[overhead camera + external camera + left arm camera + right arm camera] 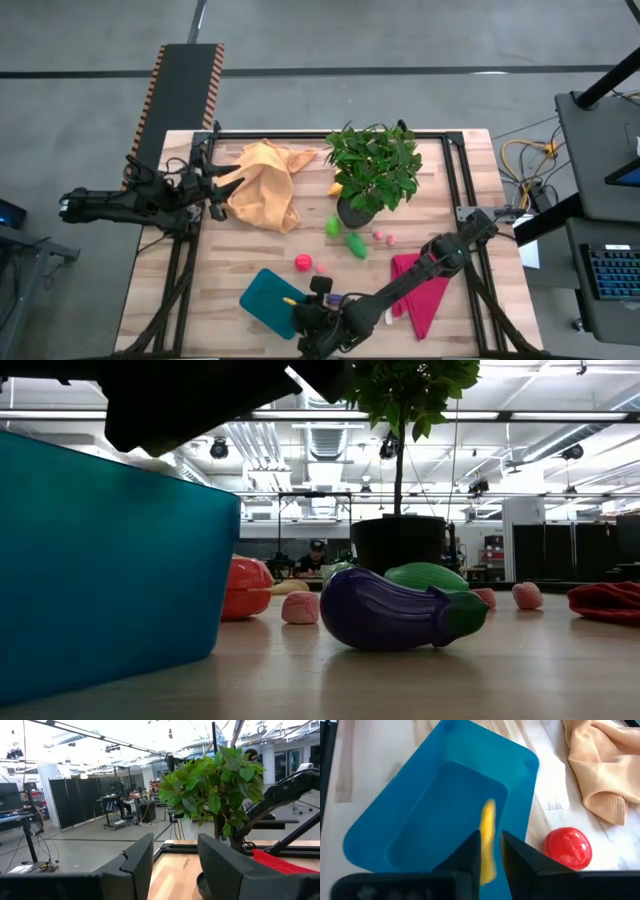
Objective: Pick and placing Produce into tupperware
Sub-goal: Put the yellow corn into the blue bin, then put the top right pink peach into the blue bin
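Note:
The teal tub lies near the table's near edge, with its bottom on the wood; it also fills much of the right wrist view. My right gripper hangs over the tub, opening to let go of a yellow banana. A purple eggplant lies on the table right beside the tub. A red ball, pink pieces and green pieces lie between the tub and the potted plant. My left gripper is open at the table's left, next to the orange-yellow cloth, and touches nothing. My right gripper is letting go of the banana between its two fingers, coming from above and slanting down over the tub. The banana runs along the fingers, and its free end sticks out past the fingertips above the tub's inside. Whether it touches the tub's floor, I cannot tell.
The potted plant stands at the middle of the table's far half. An orange-yellow cloth lies at the far left and a magenta cloth at the near right, under my right arm. A black frame runs along the table's edges.

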